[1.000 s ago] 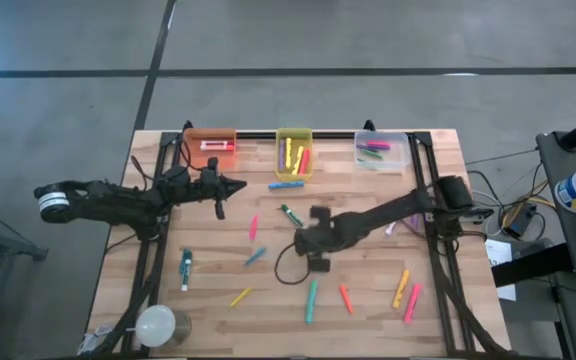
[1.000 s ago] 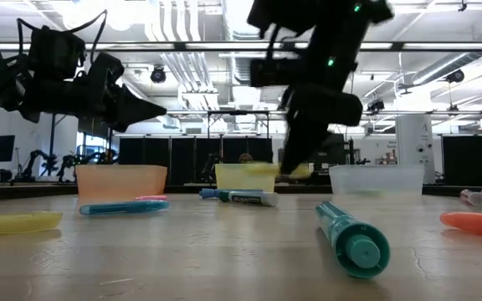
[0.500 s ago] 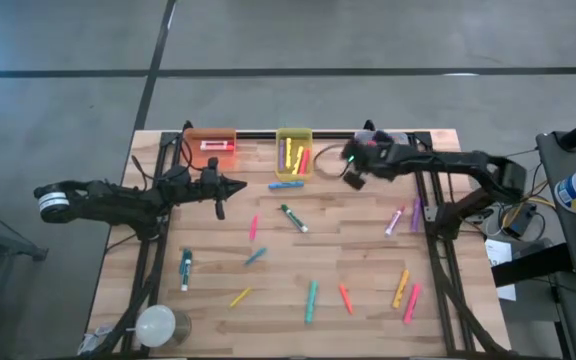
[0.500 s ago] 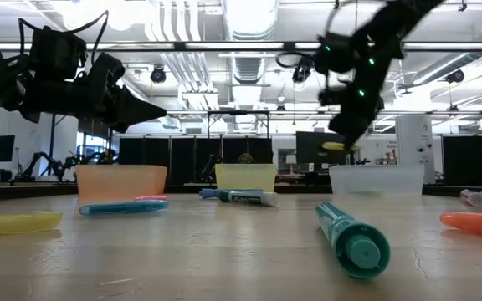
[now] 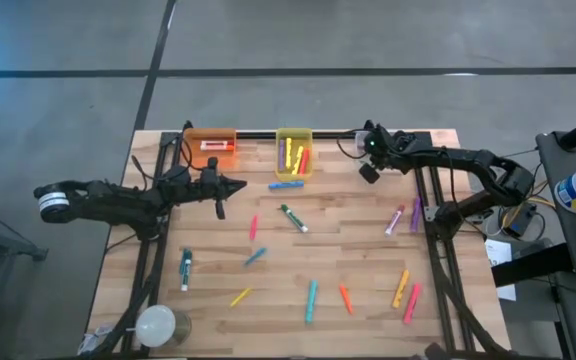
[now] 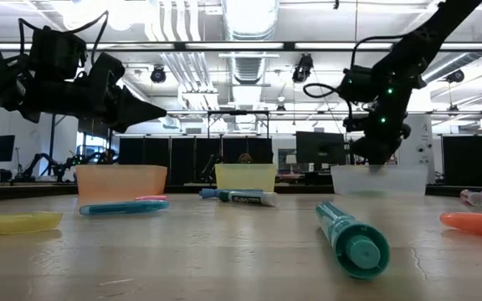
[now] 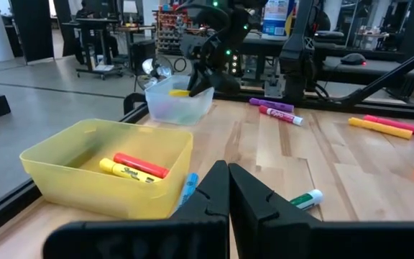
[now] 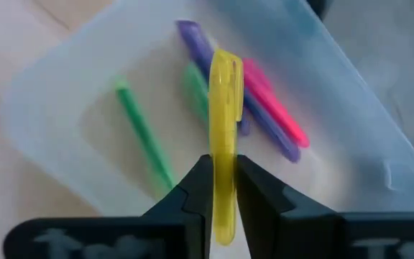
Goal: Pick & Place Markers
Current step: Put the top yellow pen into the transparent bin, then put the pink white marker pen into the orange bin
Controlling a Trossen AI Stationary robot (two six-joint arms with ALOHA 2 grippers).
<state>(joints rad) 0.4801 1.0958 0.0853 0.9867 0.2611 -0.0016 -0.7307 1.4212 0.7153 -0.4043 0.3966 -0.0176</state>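
My right gripper (image 8: 221, 188) hangs over the clear bin (image 8: 56, 93) at the table's far right, shut on a yellow marker (image 8: 225, 108). Green, purple and pink markers (image 8: 264, 101) lie in that bin. My left gripper (image 7: 228, 193) is shut with nothing in it, held level above the table just left of the yellow bin (image 5: 294, 152). More markers lie flat on the wood: a blue one (image 5: 286, 185), a green-and-white one (image 5: 290, 217), a teal one (image 5: 311, 300), and orange and pink ones (image 5: 406, 292). My right gripper pinches the yellow marker between its two fingers, on its long sides (image 8: 223, 167) toward one end. The fingers slant down from above, and the marker runs on beyond them in line with them. It is lifted clear, its free end over the bin's inside.
An orange bin (image 5: 210, 145) with a pink marker stands at the far left. A white round thing (image 5: 156, 325) sits at the near left corner. Black frame rails run along both table sides, and cables lie at the right edge.
My right gripper has swung from the middle of the table toward the far right corner, over the clear bin, rolling as it went. The yellow marker has travelled with it, clear of the table.
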